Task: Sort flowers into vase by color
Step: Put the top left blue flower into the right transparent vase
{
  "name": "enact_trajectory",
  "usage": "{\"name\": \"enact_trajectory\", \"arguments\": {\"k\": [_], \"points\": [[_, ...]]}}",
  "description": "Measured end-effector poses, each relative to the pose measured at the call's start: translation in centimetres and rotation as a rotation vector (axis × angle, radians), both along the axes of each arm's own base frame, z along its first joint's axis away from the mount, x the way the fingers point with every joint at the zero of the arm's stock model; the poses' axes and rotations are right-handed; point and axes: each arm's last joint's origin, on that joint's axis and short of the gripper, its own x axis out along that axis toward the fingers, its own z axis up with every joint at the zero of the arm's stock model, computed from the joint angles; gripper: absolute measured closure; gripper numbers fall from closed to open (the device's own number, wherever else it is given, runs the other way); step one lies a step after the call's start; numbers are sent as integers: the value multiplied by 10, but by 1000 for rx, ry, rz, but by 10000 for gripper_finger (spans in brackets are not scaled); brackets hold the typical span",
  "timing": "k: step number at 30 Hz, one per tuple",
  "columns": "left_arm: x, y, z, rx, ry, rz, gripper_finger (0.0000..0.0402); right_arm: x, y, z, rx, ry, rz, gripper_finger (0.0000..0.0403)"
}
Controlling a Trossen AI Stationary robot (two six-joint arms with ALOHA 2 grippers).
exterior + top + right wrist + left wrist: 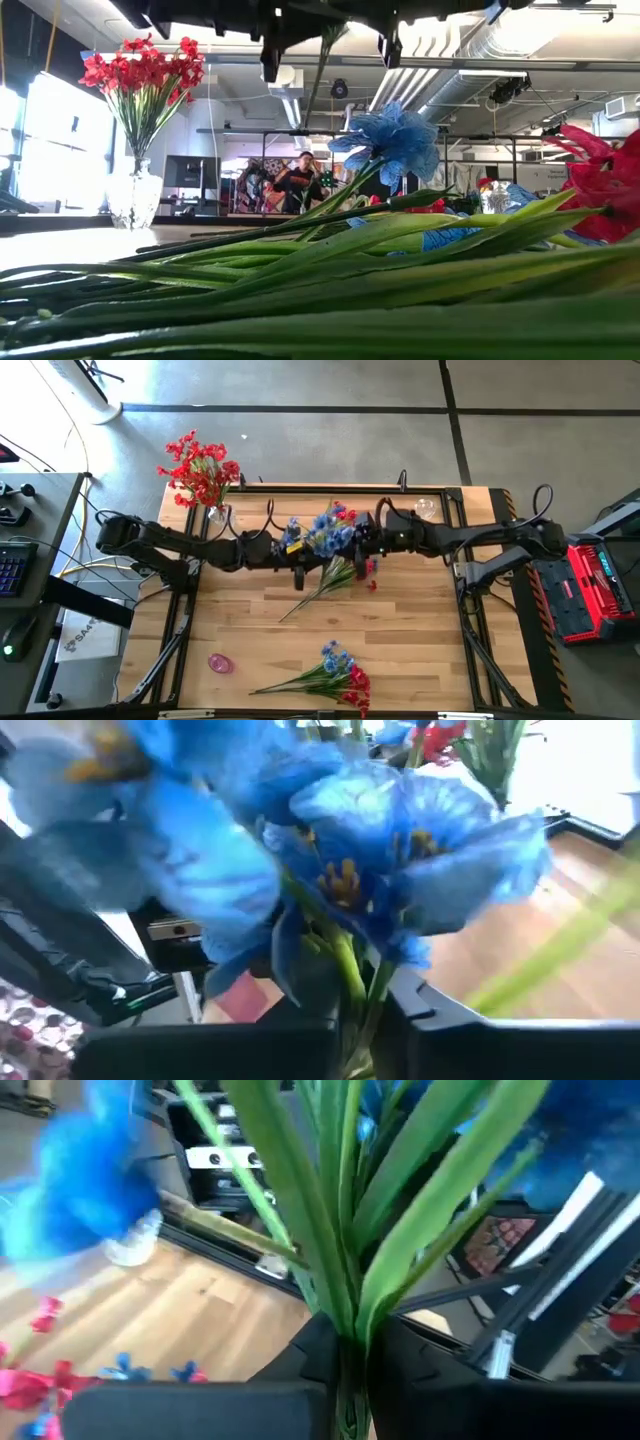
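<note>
Nearest the low camera lies a heap of flowers, green stems crossing the frame, with the lone blue bloom rising above. From overhead this bunch sits at six o'clock on the table. At ten o'clock a vase holds red sprays. At centre the left gripper clamps a bundle's stems; the right gripper, just beside it, pinches a blue spray below its blooms. The sprays look light and springy — best gripped mid-stem, since petals crush. Only the wrist views show each grip; the overhead and low views show the clear vase at one o'clock.
</note>
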Motion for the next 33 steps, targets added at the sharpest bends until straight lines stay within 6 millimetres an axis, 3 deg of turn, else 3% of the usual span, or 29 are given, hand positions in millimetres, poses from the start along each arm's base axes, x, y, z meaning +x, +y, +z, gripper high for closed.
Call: {"name": "enact_trajectory", "arguments": {"k": [6, 11, 15, 23, 33], "points": [[-1, 17, -2, 33, 28, 60, 319, -3, -14, -7, -22, 78, -89, 399], [-5, 23, -13, -12, 160, 82, 278, -15, -26, -8, -69, 168, -248, 400], [-9, 24, -25, -14, 295, 84, 265, -37, -36, -1, -131, 247, -424, 401], [-12, 30, -31, -14, 365, 111, 264, -93, -55, 20, -204, 345, -751, 402], [-17, 31, -41, -23, 477, 133, 264, -146, -72, 45, -268, 317, -1118, 402]]}}
